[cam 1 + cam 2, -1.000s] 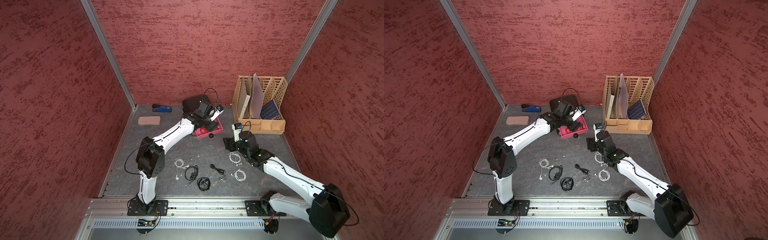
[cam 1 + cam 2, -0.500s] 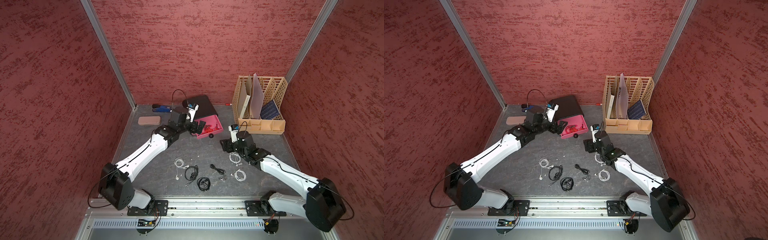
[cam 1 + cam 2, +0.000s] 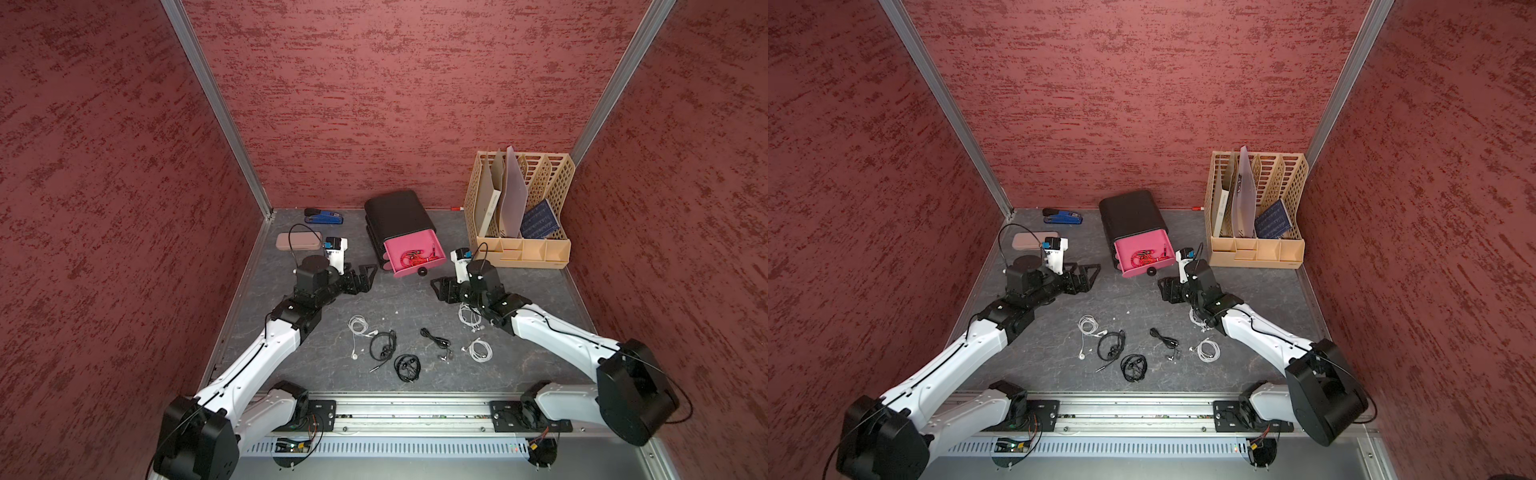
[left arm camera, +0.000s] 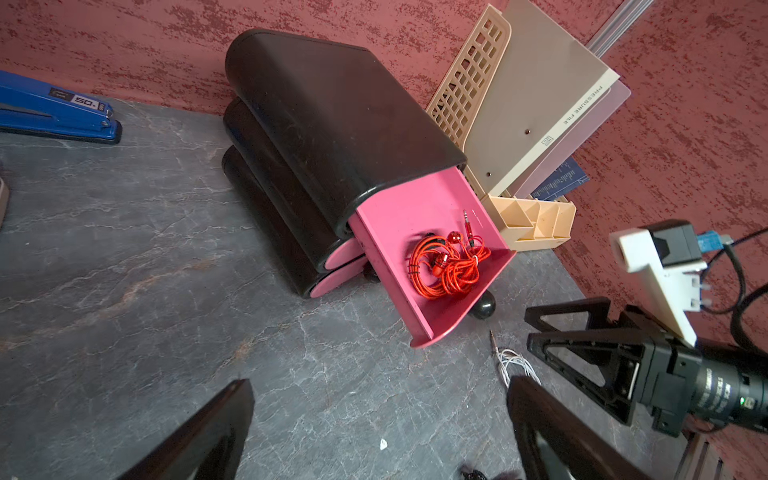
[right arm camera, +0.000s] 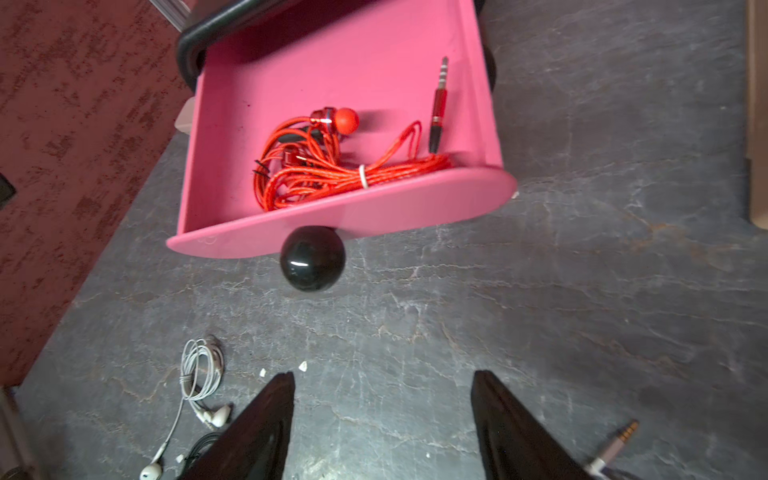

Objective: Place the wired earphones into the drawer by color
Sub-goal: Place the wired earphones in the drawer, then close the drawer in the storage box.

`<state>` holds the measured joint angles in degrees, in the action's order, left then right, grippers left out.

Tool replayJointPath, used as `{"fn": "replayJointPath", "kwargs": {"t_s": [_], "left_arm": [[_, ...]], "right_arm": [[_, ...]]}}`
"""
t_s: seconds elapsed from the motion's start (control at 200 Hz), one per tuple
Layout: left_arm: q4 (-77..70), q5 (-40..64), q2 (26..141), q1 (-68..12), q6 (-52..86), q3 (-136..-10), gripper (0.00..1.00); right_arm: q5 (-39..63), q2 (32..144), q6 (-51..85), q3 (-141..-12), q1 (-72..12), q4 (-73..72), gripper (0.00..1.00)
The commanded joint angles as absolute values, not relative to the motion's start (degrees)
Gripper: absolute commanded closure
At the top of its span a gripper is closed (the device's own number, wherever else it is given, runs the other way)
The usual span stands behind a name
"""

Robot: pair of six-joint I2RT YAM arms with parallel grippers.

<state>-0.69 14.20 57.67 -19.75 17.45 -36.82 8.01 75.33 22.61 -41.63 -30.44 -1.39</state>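
drawer (image 3: 405, 246): hot pink, knob (image 3: 422, 272) black | red earphones (image 3: 415, 260) inside drawer | white earphones (image 3: 358, 323) + black earphones (image 3: 407, 368) in front of drawer | table (image 3: 328, 376) grey, marbled

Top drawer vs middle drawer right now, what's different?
The top drawer is pulled well out; the middle drawer is pushed in, with only its front showing. The top drawer holds the red earphones; the middle drawer's inside is hidden, so its contents cannot be told. Both have pink fronts and sit in the same black cabinet.
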Motion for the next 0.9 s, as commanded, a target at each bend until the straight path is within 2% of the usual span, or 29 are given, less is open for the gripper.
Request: {"fn": "replayJointPath", "kwargs": {"t_s": [0.0,0.14,0.892], "left_arm": [[-9.0,15.3,54.8,-19.4,15.6,-32.1,0.00],[-17.1,14.4,52.0,-19.4,15.6,-25.9,0.00],[-16.8,14.6,49.8,-19.3,14.5,-24.3,0.00]], "right_arm": [[12.8,76.2,24.4,-41.2,-30.7,-8.2,0.29],[14.3,78.0,25.2,-41.6,-30.7,-10.6,0.33],[15.0,88.6,27.1,-46.6,-30.7,-16.7,0.46]]}}
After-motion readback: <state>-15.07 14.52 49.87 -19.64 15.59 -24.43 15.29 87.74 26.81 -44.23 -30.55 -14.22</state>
